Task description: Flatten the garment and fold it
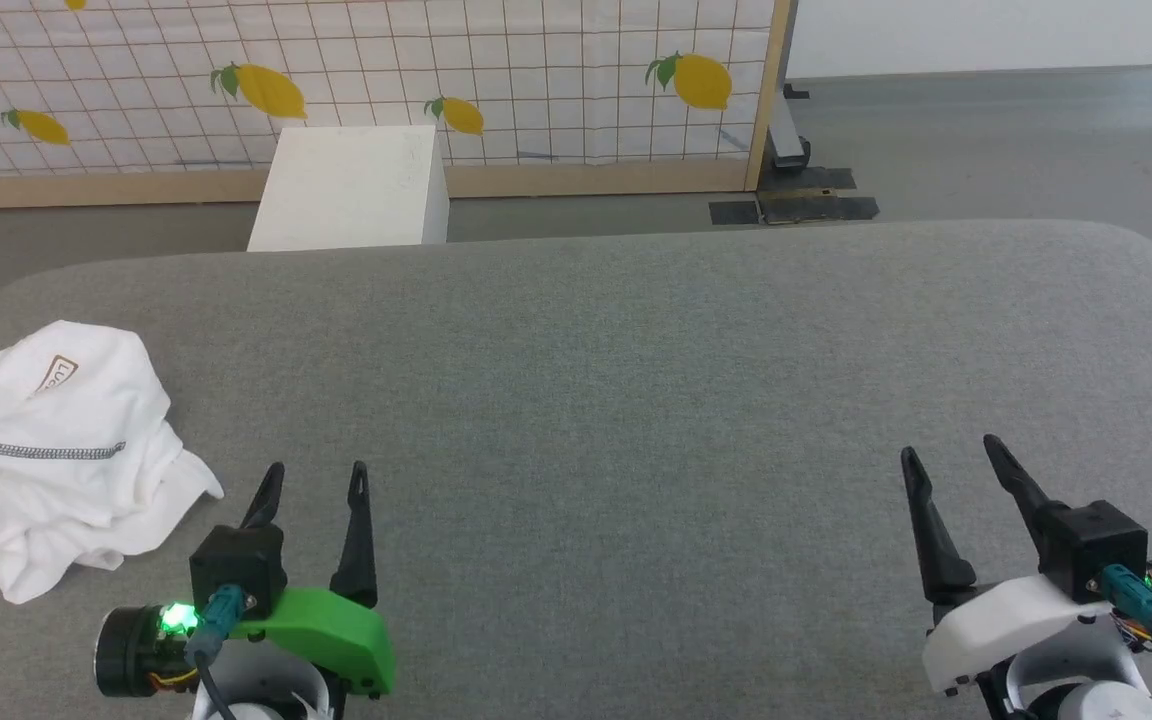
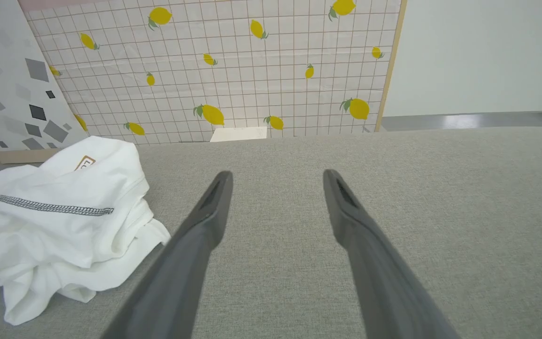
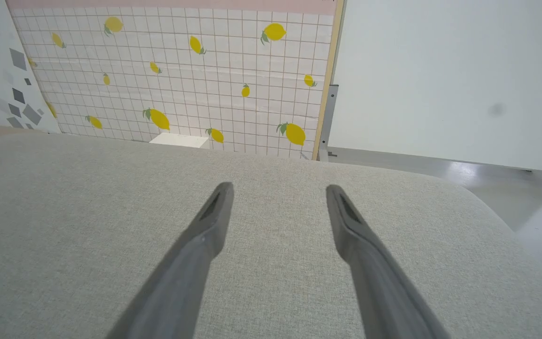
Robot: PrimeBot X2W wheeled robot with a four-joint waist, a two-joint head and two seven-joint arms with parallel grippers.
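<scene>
Garment [image 1: 66,470] crumpled on grey fabric surface [image 1: 636,400], lemon-patterned wall [image 1: 536,60] behind; left pincer [image 1: 317,468], right pincer [image 1: 948,448] splayed.

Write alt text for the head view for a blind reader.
A crumpled white shirt lies bunched at the left edge of a grey fabric surface, not yet flattened. The left gripper sits close beside it and the right gripper far to the right, both open and empty. Behind stand a lemon-patterned panel and a white box.

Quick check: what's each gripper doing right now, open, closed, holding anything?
Left gripper: open, fingers empty, beside the crumpled garment but not touching it.
Right gripper: open, empty, over the bare grey surface.
</scene>
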